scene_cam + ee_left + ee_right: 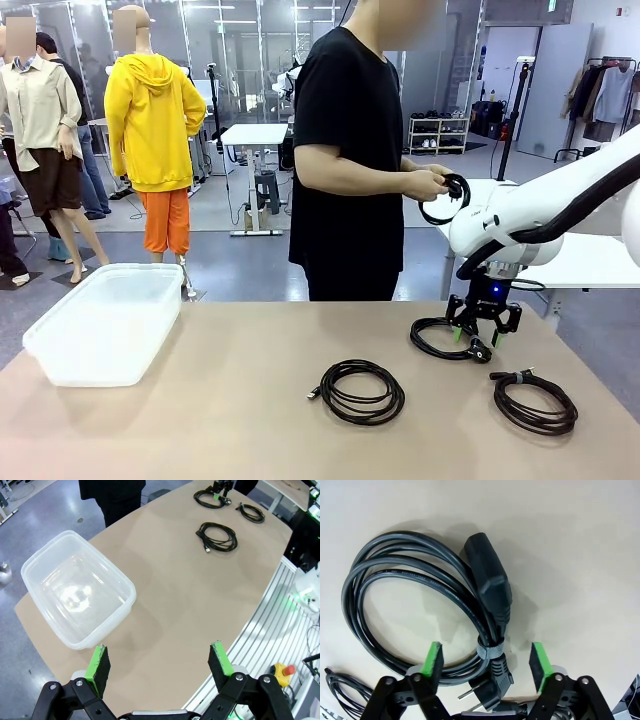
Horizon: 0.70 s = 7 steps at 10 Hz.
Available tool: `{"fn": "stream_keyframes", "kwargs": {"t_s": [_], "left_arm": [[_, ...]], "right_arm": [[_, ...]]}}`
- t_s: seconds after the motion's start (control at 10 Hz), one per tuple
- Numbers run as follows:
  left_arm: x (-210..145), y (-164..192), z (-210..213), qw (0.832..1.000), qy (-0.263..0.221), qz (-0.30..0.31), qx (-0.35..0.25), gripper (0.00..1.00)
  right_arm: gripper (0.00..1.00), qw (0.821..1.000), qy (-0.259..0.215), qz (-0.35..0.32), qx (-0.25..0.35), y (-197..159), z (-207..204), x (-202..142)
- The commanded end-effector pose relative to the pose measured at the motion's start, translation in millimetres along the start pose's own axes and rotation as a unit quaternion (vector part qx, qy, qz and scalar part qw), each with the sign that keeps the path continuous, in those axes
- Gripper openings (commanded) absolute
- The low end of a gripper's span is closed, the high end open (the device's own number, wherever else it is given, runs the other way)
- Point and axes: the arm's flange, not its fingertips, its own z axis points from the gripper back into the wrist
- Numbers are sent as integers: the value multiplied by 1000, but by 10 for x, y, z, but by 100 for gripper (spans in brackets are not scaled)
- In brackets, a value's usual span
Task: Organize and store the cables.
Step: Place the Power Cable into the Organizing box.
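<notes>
Three coiled black cables lie on the tan table. One coil [362, 392] rests at the middle and another [533, 402] at the near right. Over the third coil [432, 342], my right gripper [480, 330] is lowered. In the right wrist view its open green pads straddle that cable [405, 570] at the grey tie [490, 649], beside the chunky plugs. A person across the table holds a further coil [447, 200] in both hands. My left gripper [161, 662] hangs open with nothing in it, high above the near table edge.
A clear plastic bin [105, 320] [75, 587] stands empty at the table's left, ahead of my left gripper and to its left. The person stands close against the far edge. A white side table [590, 260] sits beyond the right corner.
</notes>
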Motion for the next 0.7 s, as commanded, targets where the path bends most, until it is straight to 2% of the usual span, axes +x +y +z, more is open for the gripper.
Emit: {"fn": "stream_keyframes", "kwargs": {"t_s": [0.0, 0.1, 0.3, 0.4, 0.5, 0.6], "left_arm": [[12, -6, -5, 1000, -2, -4, -3, 100], [12, -6, -5, 1000, -2, -4, -3, 100], [12, -6, -5, 1000, -2, -4, -3, 100], [12, -6, -5, 1000, -2, -4, -3, 100], [12, -6, -5, 1000, -2, -4, -3, 100], [12, -6, -5, 1000, -2, -4, -3, 100]], "right_arm": [[21, 1000, -8, -14, 2, 57, -37, 85], [0, 1000, -11, -15, 3, 62, -49, 99], [0, 1000, -16, -17, 6, 57, -62, 115], [6, 1000, -19, -17, 5, 51, -66, 110], [0, 1000, -23, -19, 2, 47, -67, 109], [0, 1000, -23, -18, 1, 50, -68, 99]]}}
